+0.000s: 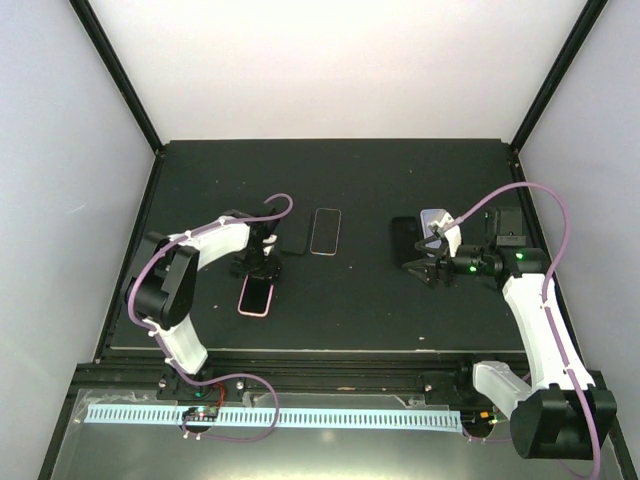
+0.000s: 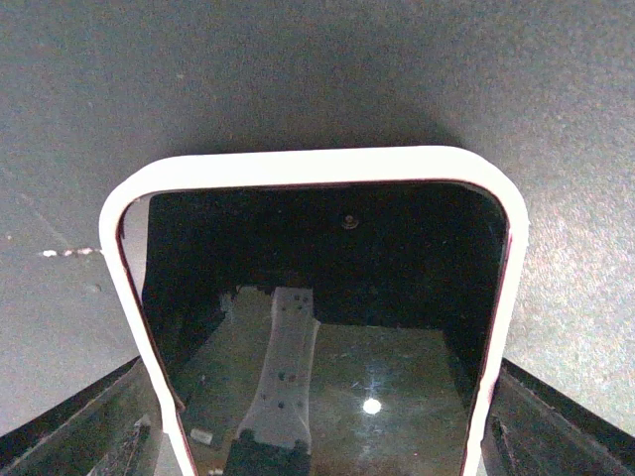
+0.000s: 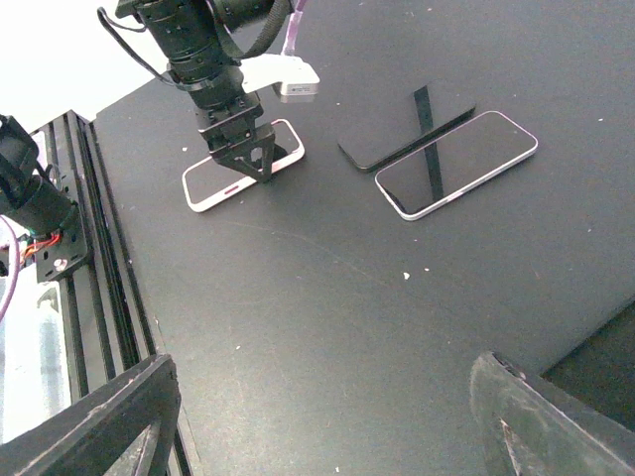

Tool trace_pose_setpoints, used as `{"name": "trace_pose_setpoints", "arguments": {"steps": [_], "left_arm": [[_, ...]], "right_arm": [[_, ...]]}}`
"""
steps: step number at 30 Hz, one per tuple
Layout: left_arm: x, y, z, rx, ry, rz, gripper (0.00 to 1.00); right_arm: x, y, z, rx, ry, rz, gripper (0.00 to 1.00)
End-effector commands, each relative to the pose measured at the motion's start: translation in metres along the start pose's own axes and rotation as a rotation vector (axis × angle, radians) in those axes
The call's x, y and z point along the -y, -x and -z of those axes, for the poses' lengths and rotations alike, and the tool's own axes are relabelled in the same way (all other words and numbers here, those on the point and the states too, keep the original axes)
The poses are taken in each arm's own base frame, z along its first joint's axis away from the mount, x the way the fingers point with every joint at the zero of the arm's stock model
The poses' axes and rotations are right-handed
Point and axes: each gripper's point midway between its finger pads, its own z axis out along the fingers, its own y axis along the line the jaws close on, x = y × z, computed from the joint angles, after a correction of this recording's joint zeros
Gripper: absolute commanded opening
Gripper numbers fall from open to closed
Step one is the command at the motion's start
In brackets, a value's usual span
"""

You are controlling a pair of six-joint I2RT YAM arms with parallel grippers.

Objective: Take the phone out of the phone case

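Phone (image 2: 327, 297) fills the left wrist view, seated in white-rimmed phone case (image 2: 298, 167). Lies flat on bench (image 1: 350, 180), left of centre, toward near edge. Left gripper (image 1: 258, 270) over its far end, fingers (image 2: 69, 426) apart, straddling case. Right gripper (image 1: 424, 270) toward right edge, fingers (image 3: 99, 416) spread wide above bench. Second cased phone (image 1: 325, 232) mid-bench.

table (image 1: 350, 325) is being seen as matte black, with pale dust specks scattered on it. phone case (image 2: 298, 167) rim is being rendered pinkish white, and the phone (image 2: 397, 258) screen glossy black. cables (image 3: 294, 27) are being read as purple, arm links (image 1: 535, 320) white, joints (image 1: 160, 290) black. LEDs (image 1: 469, 266) are being lit green.
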Motion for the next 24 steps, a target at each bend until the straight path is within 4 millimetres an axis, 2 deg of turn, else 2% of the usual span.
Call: {"name": "trace_pose_setpoints", "arguments": {"steps": [1,4,8,11,14,17,20,24], "left_arm": [[0.015,0.002,0.028,0.077,-0.078,0.000,0.67],[0.046,0.014,0.063,0.224,-0.189,-0.012,0.65],[0.098,0.035,0.124,0.440,-0.380,-0.032,0.62],[0.128,0.055,0.181,0.616,-0.504,-0.034,0.60],[0.148,0.083,0.241,0.803,-0.639,0.014,0.57],[0.163,0.113,0.294,0.963,-0.737,0.068,0.55],[0.180,0.130,0.324,1.038,-0.799,0.104,0.55],[0.194,0.129,0.331,1.061,-0.867,0.138,0.53]], "right_arm": [[0.006,0.000,-0.002,0.002,0.000,-0.017,0.80],[0.015,-0.003,-0.006,-0.008,-0.021,-0.052,0.79],[0.022,0.004,-0.007,-0.006,-0.036,-0.077,0.77],[0.024,0.016,-0.007,-0.010,-0.049,-0.101,0.76],[0.023,0.032,-0.009,-0.021,-0.085,-0.083,0.76],[0.019,0.049,-0.011,0.000,-0.123,-0.051,0.76],[0.013,0.068,-0.014,0.035,-0.146,-0.029,0.75],[0.007,0.080,-0.022,0.040,-0.174,-0.022,0.73]]}}
